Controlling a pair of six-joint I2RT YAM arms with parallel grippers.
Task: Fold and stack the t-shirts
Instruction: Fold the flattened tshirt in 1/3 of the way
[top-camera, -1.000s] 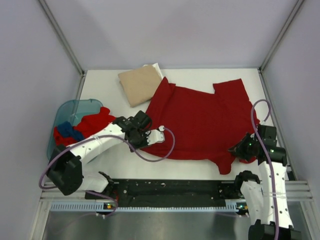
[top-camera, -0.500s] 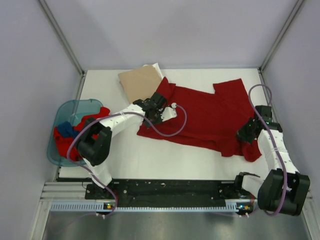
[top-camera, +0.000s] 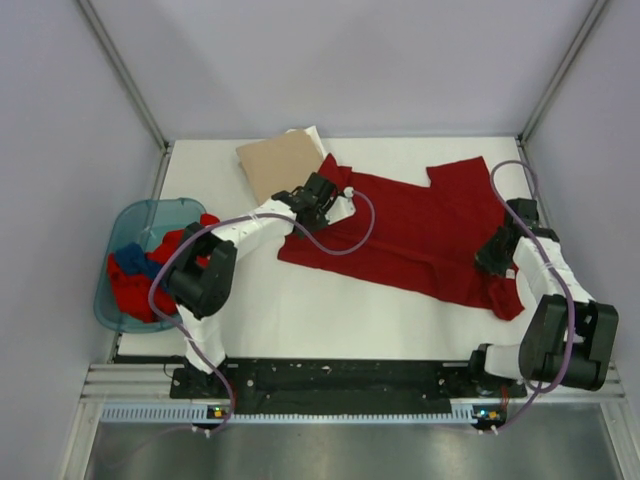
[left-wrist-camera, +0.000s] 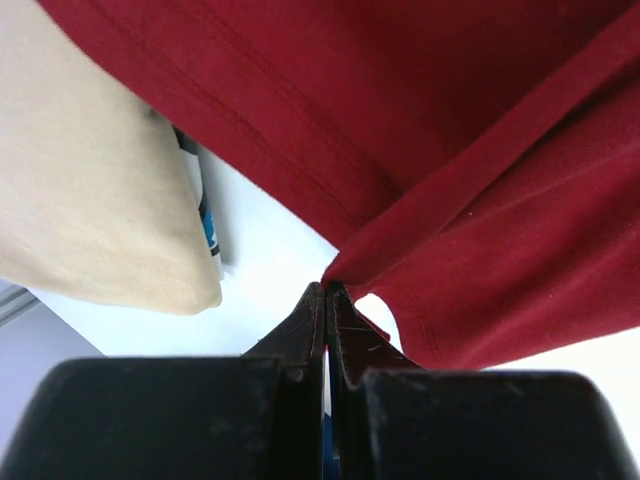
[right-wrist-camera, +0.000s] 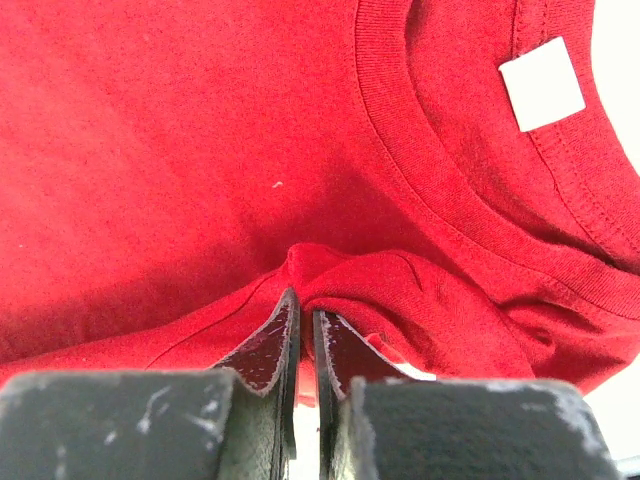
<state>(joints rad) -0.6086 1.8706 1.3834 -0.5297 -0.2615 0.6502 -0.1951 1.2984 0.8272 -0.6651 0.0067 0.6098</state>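
Observation:
A wide dark red t-shirt (top-camera: 420, 235) lies across the middle and right of the table, its near half folded up over the far half. My left gripper (top-camera: 330, 205) is shut on its left hem corner (left-wrist-camera: 345, 262), next to the folded tan t-shirt (top-camera: 281, 165), which also shows in the left wrist view (left-wrist-camera: 90, 190). My right gripper (top-camera: 497, 252) is shut on a fold of the dark red t-shirt near the collar (right-wrist-camera: 430, 180); a white label (right-wrist-camera: 541, 83) shows inside the neck.
A translucent teal tub (top-camera: 140, 225) at the left edge holds red (top-camera: 185, 245) and blue (top-camera: 135, 262) t-shirts. A white folded cloth (top-camera: 316, 138) peeks from under the tan one. The cage posts stand at the far corners.
Both grippers have carried the near edge of the dark red t-shirt away from the arms toward the far side, folding it over. The shirt now looks narrower front to back.

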